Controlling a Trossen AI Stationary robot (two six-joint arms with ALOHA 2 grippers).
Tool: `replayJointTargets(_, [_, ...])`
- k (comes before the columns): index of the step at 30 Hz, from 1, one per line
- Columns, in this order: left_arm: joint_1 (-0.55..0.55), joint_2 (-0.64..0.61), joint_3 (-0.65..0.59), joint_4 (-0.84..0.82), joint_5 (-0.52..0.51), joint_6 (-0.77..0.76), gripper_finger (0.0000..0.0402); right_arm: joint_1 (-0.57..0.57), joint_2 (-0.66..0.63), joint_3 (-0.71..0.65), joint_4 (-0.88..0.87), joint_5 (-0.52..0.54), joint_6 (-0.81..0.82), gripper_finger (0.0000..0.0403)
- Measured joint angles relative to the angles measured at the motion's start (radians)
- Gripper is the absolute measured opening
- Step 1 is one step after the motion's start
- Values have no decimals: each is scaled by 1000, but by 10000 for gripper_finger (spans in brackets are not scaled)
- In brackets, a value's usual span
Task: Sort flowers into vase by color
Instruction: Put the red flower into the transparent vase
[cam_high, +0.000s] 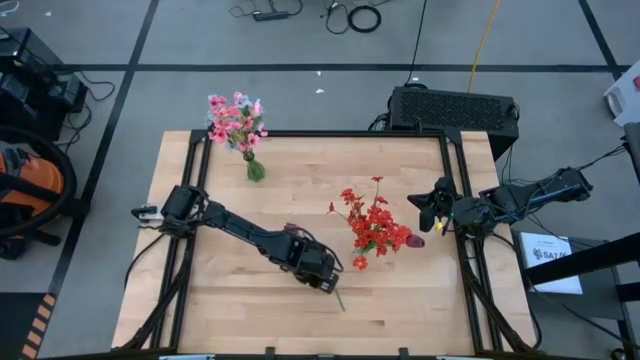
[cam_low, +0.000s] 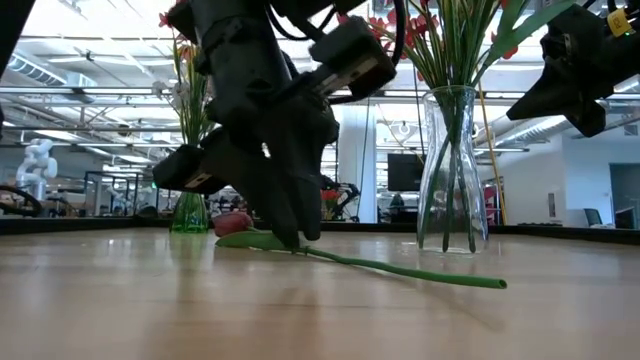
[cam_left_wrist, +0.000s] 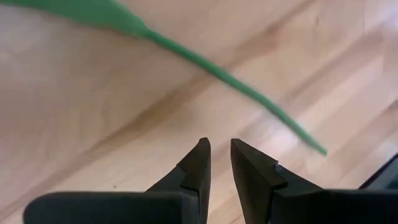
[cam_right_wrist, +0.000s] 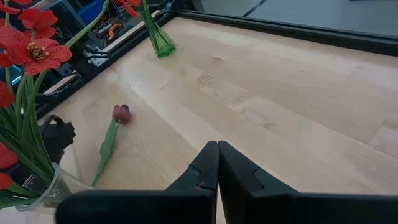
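we see the dark red tulip (cam_right_wrist: 121, 113) lying flat on the table (cam_high: 300, 190), the left gripper (cam_left_wrist: 220, 155) just above its stem (cam_low: 400, 268), jaws narrow and empty. light, bendy stem; we'd pinch mid-stem. right gripper (cam_right_wrist: 217, 155) closed, idle near red vase (cam_low: 452, 170).

Table (cam_high: 300, 215): pale wood planks, smooth, satin sheen, visible grain; frame (cam_high: 300, 133): black matt metal rails; clear vase (cam_low: 448, 170): glossy glass; green vase (cam_right_wrist: 160, 42): translucent glass; tulip stem (cam_low: 400, 268): smooth plastic; left gripper (cam_left_wrist: 219, 163): fingers matt black plastic.
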Motion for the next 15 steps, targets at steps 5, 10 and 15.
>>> replayJointTargets(5, [-8,0,0,12,-38,7,68,0,0,0,0,0,1,0])
replayJointTargets(10, [-4,0,0,11,-59,-40,68,0,0,0,0,0,5,0])
replayJointTargets(15, [-5,0,0,10,-72,-40,68,0,0,0,0,0,7,0])
